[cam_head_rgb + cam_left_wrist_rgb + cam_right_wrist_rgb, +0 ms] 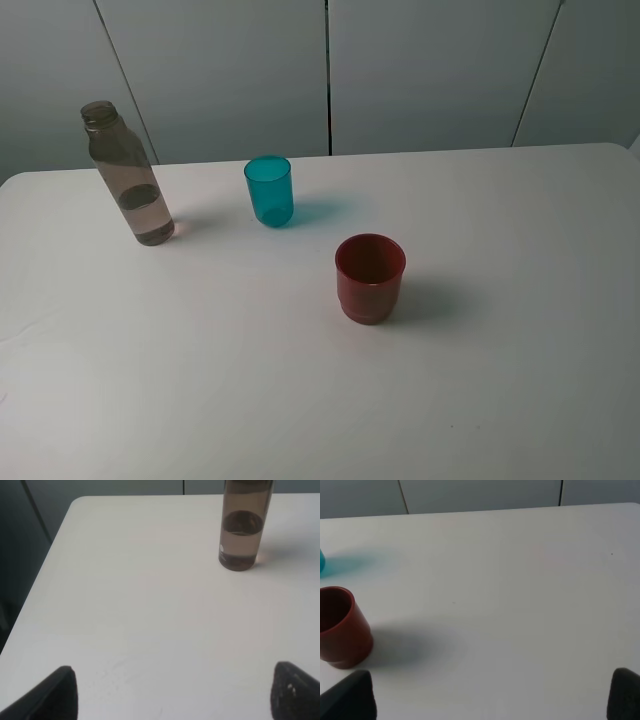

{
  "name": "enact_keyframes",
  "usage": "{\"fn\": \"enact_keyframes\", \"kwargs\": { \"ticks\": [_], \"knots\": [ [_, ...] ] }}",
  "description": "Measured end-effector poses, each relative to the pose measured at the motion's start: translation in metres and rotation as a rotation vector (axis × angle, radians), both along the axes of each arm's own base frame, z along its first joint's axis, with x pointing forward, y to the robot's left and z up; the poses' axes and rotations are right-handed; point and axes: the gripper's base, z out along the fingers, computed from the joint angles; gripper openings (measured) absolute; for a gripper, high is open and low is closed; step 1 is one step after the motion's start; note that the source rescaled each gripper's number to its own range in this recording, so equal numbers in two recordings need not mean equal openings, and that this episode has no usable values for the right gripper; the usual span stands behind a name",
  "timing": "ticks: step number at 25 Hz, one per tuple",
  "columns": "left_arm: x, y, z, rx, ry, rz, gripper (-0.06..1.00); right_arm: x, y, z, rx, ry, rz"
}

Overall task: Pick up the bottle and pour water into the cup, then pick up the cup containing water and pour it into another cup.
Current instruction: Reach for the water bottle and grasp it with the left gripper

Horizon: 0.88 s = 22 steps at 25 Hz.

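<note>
The tall brownish-grey bottle stands upright and uncapped at the back left of the white table, with some water in its lower part; it also shows in the left wrist view. The teal cup stands to its right, and only a sliver of it shows in the right wrist view. The dark red cup stands nearer the middle and also shows in the right wrist view. My left gripper is open, well short of the bottle. My right gripper is open, to the right of the red cup. Neither gripper shows in the exterior view.
The white table has its left edge close to the bottle. Grey wall panels stand behind the table's far edge.
</note>
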Motion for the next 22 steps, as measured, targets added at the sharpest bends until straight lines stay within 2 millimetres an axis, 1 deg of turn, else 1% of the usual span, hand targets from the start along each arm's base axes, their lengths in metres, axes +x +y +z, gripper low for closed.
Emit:
{"fn": "enact_keyframes", "kwargs": {
  "ticks": [22],
  "knots": [
    [-0.0011, 0.0002, 0.0017, 0.003, -0.002, 0.003, 0.94, 0.0000, 0.0000, 0.0000, 0.000, 0.000, 0.000]
  ]
}}
